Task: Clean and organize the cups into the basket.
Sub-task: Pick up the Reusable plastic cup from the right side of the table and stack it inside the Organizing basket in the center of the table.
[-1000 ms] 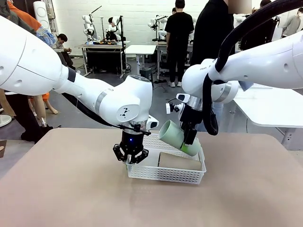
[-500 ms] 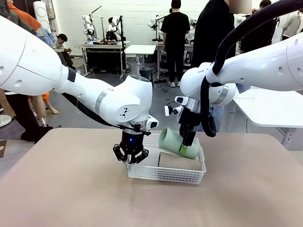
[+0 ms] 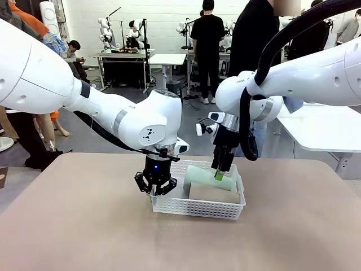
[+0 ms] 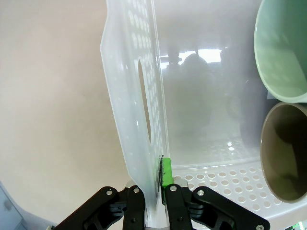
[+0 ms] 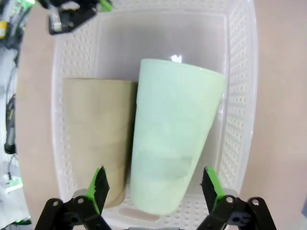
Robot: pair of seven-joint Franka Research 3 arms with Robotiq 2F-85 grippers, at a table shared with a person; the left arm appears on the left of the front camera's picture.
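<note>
Mint cup (image 5: 175, 139) and tan cup (image 5: 98, 139) lie on their sides in the basket (image 3: 197, 209), just beside each other. The mint one is nearer the far wall, and both mouths face the basket's left end. The right end effector (image 5: 154, 184) hangs over the mint cup's narrow end. Its fingers are spread wide to either side of the cup with a gap on each side, and it grips nothing. The left end effector (image 4: 152, 184) is pressed together on the basket's left end wall below the handle cut-out, one finger inside and one outside. The basket sits on the bench (image 3: 84, 226), toward its far edge. A person (image 3: 254, 34) in a black top stands beyond that edge, behind the right arm.
</note>
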